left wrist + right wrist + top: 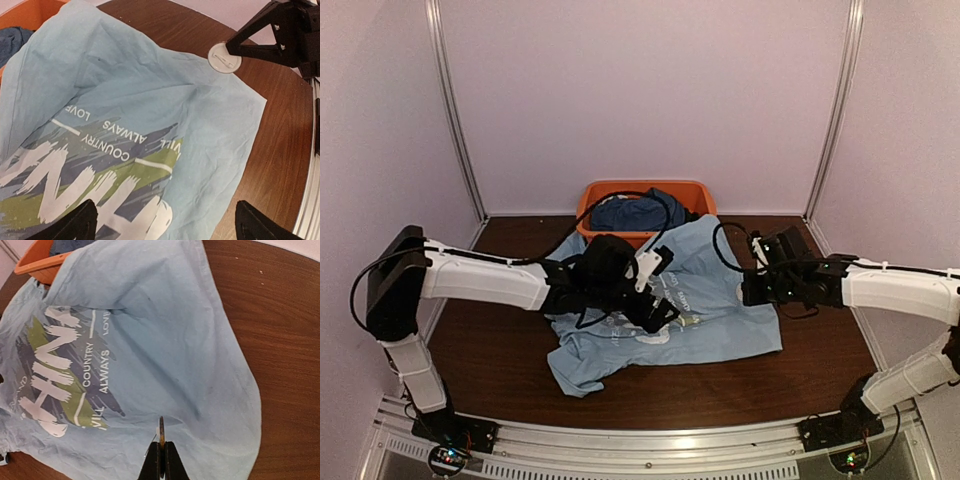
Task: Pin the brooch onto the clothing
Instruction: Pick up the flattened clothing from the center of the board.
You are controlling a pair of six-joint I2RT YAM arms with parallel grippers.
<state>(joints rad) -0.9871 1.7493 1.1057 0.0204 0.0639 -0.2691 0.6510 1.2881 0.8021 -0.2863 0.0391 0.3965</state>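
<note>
Right gripper (161,450): the two slim black fingers are pinched nearly together on the brooch (161,429). From its own wrist cam you only see the disc edge-on, a thin dull-gold sliver poking up past the fingertips. The left wrist cam shows it much better: a small round pale silvery disc (224,58) with a little bar across its face, held at the tip of the black angular gripper. It sits right at the edge of the shirt (165,355), over plain blue fabric away from the print (60,375). Can't tell if it's actually touching the cloth.

Left gripper (166,212) is spread wide with nothing in it. Its two blunt matte-black fingertips sit in the bottom corners of its view, with the shirt's chest area below them.

The shirt is light blue, soft and pretty rumpled, with lots of folds and creases. The print is brushy white letters over green and grey streaks, plus small white words like "COUNTRY" and "ALWAYS". It's spread over the bench (490,360), which is dark brown glossy wood grain. The far end of the shirt runs up against an orange plastic bin (620,188) with rounded corners. There's a dark blue cloth (632,212) bunched inside the bin.
</note>
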